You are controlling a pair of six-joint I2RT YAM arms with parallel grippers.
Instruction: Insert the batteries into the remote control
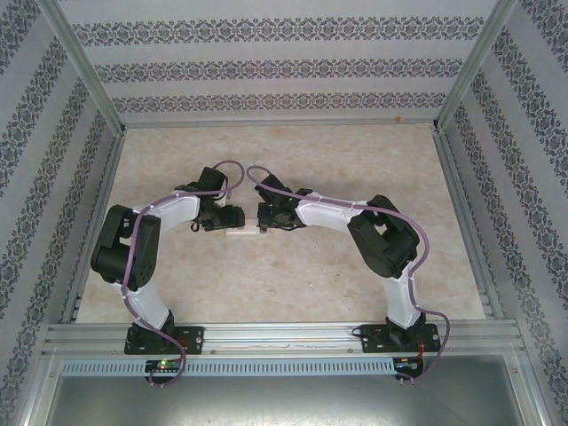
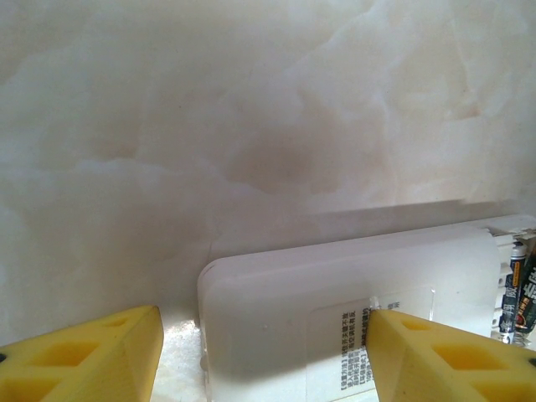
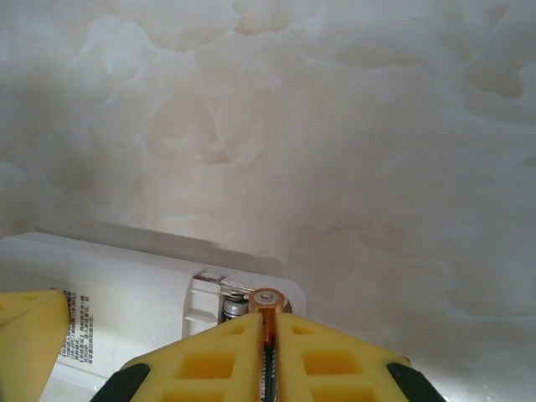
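Note:
The white remote control (image 2: pixel 335 293) lies back-up on the marble table, also visible as the small remote control (image 1: pixel 241 234) between the two arms. Its battery bay (image 3: pixel 209 301) at one end is uncovered, and one battery (image 3: pixel 234 308) lies in it, the same battery (image 2: pixel 521 295) at the left wrist view's right edge. My right gripper (image 3: pixel 269 322) is shut on another battery (image 3: pixel 269 303), copper end forward, just over the bay. My left gripper (image 2: pixel 264 327) is open at the remote's other end: one finger (image 2: pixel 92 352) stands clear of the end, the other finger (image 2: pixel 444 356) is over the label.
Marble table (image 1: pixel 293 169) stretches behind the remote, walled by patterned panels on three sides. A metal rail (image 1: pixel 284 335) runs along the near edge. A yellow finger (image 3: pixel 29 335) of the left gripper pokes into the right wrist view over the remote.

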